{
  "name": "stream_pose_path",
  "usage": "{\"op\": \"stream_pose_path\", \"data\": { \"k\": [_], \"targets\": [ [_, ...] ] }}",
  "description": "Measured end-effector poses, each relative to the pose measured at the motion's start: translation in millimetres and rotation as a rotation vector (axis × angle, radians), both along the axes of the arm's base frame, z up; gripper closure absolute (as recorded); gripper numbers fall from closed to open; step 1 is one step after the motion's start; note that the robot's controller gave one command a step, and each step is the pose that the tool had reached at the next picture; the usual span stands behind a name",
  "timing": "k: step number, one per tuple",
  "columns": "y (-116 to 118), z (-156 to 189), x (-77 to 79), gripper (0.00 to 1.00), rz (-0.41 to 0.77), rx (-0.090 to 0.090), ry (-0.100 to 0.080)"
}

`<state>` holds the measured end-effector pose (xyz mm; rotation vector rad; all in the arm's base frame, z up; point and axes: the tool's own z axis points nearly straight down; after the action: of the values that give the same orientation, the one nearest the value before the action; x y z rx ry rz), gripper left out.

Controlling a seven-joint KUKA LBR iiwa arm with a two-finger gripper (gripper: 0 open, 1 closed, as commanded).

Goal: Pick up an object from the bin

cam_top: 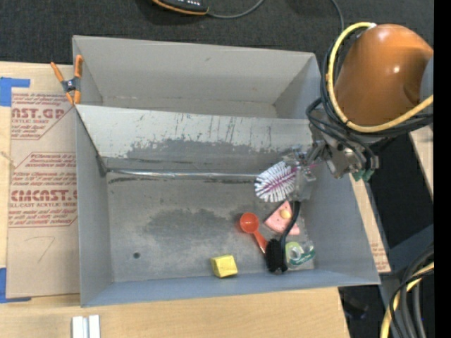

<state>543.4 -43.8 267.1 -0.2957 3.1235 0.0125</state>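
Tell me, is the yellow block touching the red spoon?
No, a clear gap separates the yellow block from the red spoon.

Orange domed cover [380,72], yellow cable [335,51], black cables [321,120]

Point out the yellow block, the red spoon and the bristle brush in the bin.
yellow block [224,266], camera view, middle of its top face.
red spoon [248,222], camera view, on its round bowl.
bristle brush [275,182], camera view, middle of its white-and-purple bristles.
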Motion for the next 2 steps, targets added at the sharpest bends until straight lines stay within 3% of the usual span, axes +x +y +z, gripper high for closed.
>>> {"op": "stream_pose_path", "data": {
  "k": [1,2],
  "targets": [
    [5.8,-30.0,0.0,1.0,-0.042,0.002,0.001],
    [2.6,-13.0,-10.0,1.0,-0.019,0.0,-0.006]
  ]
}}
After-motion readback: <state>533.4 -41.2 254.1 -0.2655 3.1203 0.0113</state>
